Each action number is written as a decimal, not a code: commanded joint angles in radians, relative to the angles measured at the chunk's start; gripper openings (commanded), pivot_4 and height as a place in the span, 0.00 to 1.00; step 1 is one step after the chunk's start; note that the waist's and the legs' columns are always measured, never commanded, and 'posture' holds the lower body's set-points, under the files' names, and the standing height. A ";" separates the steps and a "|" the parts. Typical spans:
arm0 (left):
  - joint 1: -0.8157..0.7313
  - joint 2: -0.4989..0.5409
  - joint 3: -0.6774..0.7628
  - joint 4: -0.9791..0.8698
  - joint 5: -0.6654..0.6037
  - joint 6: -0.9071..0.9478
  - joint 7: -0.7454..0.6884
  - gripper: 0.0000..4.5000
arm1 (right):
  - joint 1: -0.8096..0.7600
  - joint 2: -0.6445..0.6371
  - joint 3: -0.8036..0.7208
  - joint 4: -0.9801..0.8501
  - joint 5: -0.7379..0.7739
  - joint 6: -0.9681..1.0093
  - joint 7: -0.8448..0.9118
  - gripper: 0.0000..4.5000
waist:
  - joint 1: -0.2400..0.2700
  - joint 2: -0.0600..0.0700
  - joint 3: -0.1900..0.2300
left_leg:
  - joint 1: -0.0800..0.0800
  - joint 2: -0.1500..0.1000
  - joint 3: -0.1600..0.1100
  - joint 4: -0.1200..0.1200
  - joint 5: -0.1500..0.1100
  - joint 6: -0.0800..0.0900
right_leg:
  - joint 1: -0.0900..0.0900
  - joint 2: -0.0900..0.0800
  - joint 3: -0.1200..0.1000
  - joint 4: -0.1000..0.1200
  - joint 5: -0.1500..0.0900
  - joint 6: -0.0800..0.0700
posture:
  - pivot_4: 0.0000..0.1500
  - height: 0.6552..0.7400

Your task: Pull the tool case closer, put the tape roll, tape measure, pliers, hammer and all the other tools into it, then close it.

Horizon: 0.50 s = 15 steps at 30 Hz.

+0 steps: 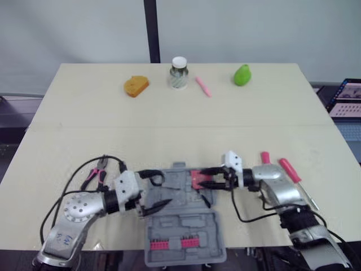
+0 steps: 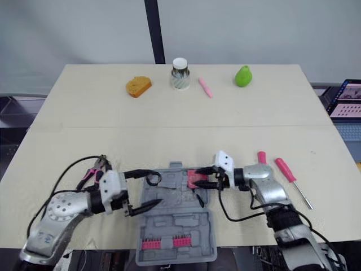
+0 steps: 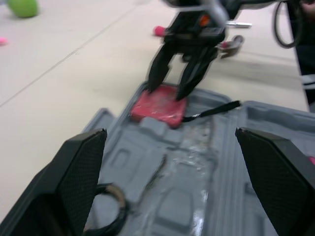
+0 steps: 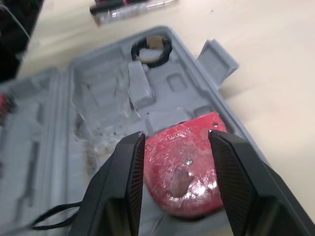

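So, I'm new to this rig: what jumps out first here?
The open grey tool case at the near edge of the table, with the right gripper open over a red tape measure lying in it. The left gripper is open over the case too; pink-handled pliers lie on the table left of it.

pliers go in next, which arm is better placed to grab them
Left. The pliers lie on the table right beside the left arm. The right claw is across the tool case, over the tape measure.
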 commanded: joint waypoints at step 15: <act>0.288 0.207 0.704 0.425 -0.073 -0.050 -0.098 1.00 | 0.268 -0.475 -0.565 0.409 0.058 -0.012 -0.025 0.98 | 0.008 0.000 0.000 | 0.002 0.004 0.008 -0.002 -0.003 0.001 | -0.001 0.003 0.004 -0.008 0.001 -0.002 | 1.00 1.00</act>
